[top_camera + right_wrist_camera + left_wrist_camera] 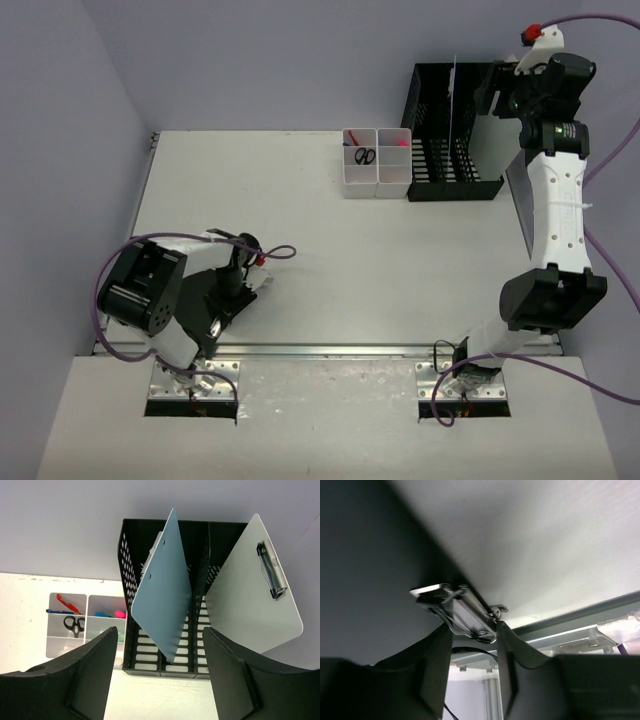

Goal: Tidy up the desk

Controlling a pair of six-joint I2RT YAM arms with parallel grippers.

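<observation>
The off-white desk (330,260) has a metal rail (330,350) along its near edge. My left gripper (225,305) is folded back near its base at the near left. In the left wrist view (474,627) its fingers stand a little apart with a metal clasp between their tips, close to a dark surface. My right gripper (497,95) is at the far right above the black mesh file rack (455,150). In the right wrist view (160,632) it is wide open and empty.
A blue clipboard (162,592) and a pale grey clipboard (252,600) with a metal clip stand tilted in the rack (132,555). White compartment bins (377,160) to the rack's left hold black scissors (72,626), pens and a pink item. Lilac walls stand behind and at the left.
</observation>
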